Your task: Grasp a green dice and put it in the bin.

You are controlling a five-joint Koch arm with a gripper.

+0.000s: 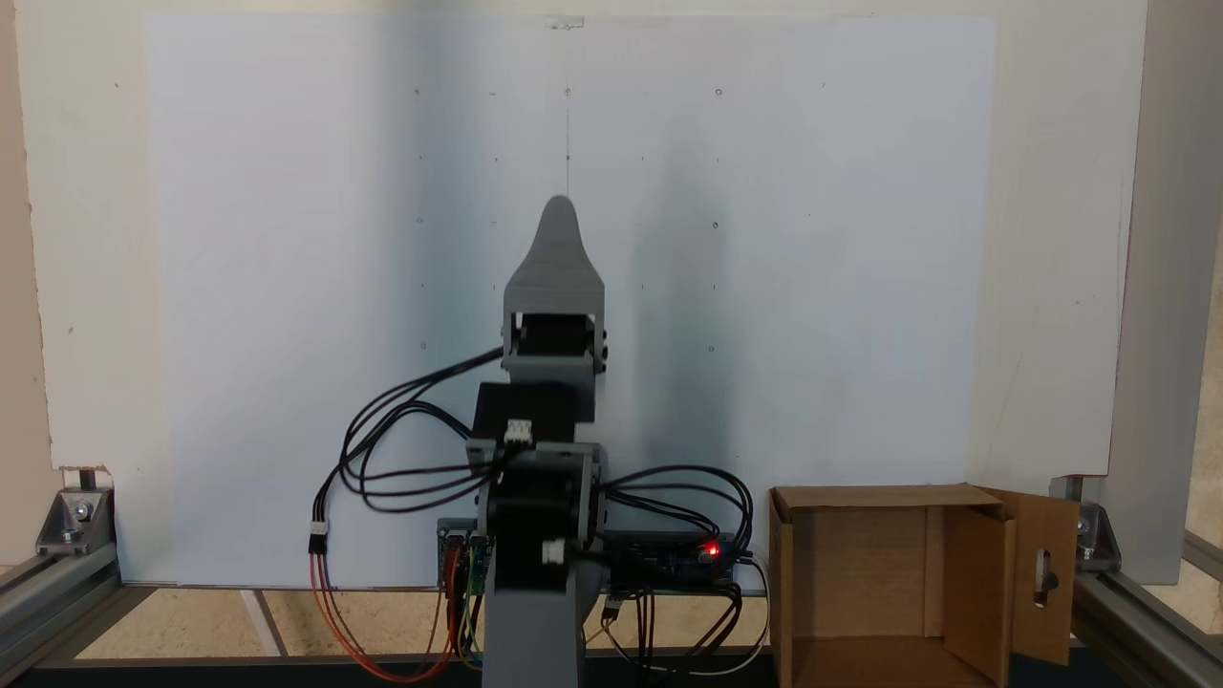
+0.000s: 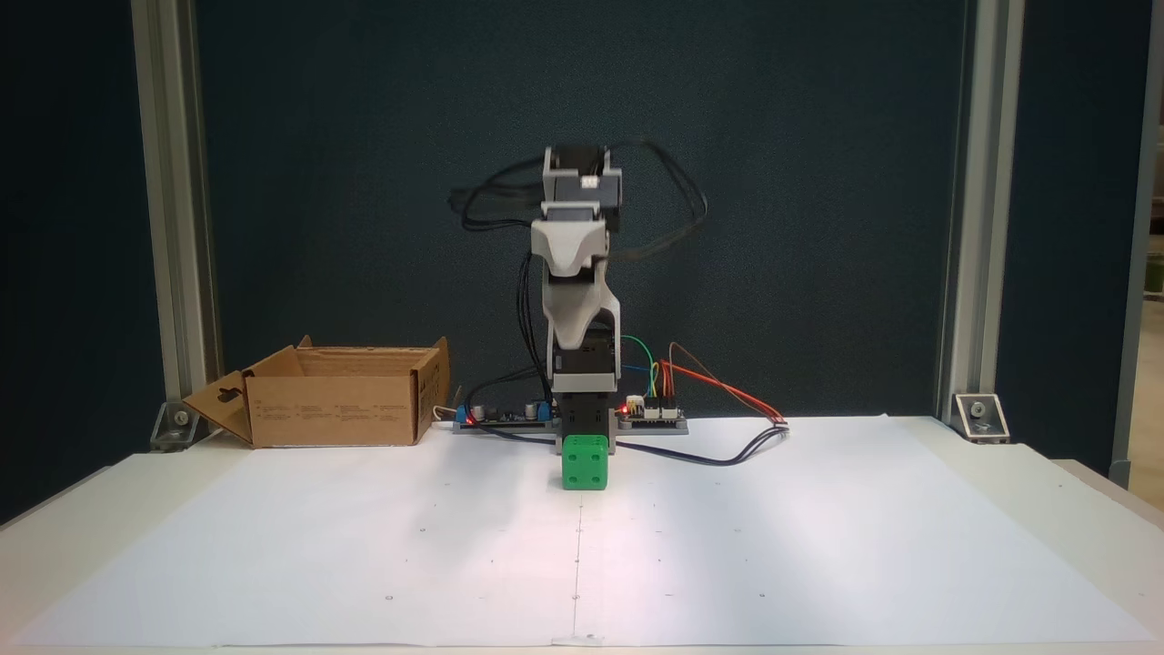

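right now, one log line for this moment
claw: raised well above die, state unclear | die: on white sheet, directly before arm | box: open, apart from die, holds no die

White paper sheet [image 2: 818, 528] spread over a pale table [image 2: 1091, 491], framed by aluminium posts [image 2: 959, 209] with corner brackets [image 2: 978, 414], backed by a dark blue-green wall [image 2: 364, 164], lit evenly from above.
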